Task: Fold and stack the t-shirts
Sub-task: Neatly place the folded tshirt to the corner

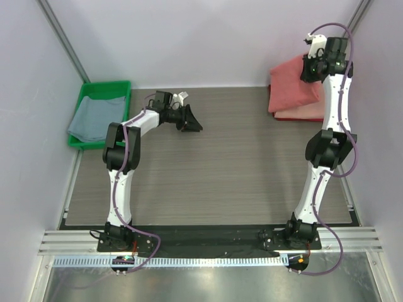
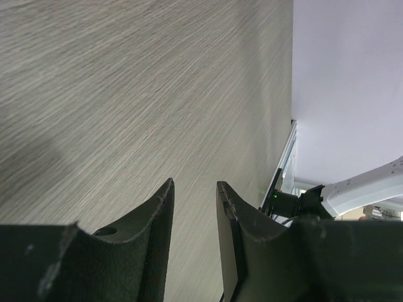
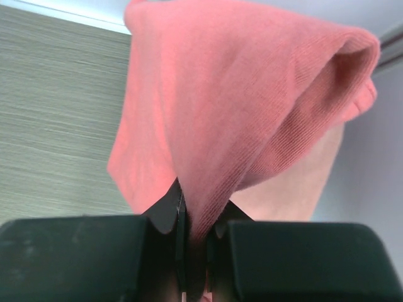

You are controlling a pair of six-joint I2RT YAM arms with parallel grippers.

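A coral-red t-shirt [image 1: 291,82] lies folded at the far right of the table. My right gripper [image 1: 308,73] is shut on a pinched fold of it, and the wrist view shows the coral-red cloth [image 3: 239,94] rising from between the closed jaws of that gripper [image 3: 196,211]. A pale pink t-shirt [image 3: 302,182] shows underneath it. A grey-blue t-shirt [image 1: 92,118] lies folded in the green tray. My left gripper [image 1: 189,121] hangs over bare table at the back middle; in its wrist view this gripper [image 2: 194,189] is open with nothing between the fingers.
The green plastic tray [image 1: 104,85] stands at the far left against the side wall. White walls close the table [image 1: 239,170] on the left, back and right. A metal rail runs along the near edge by the arm bases.
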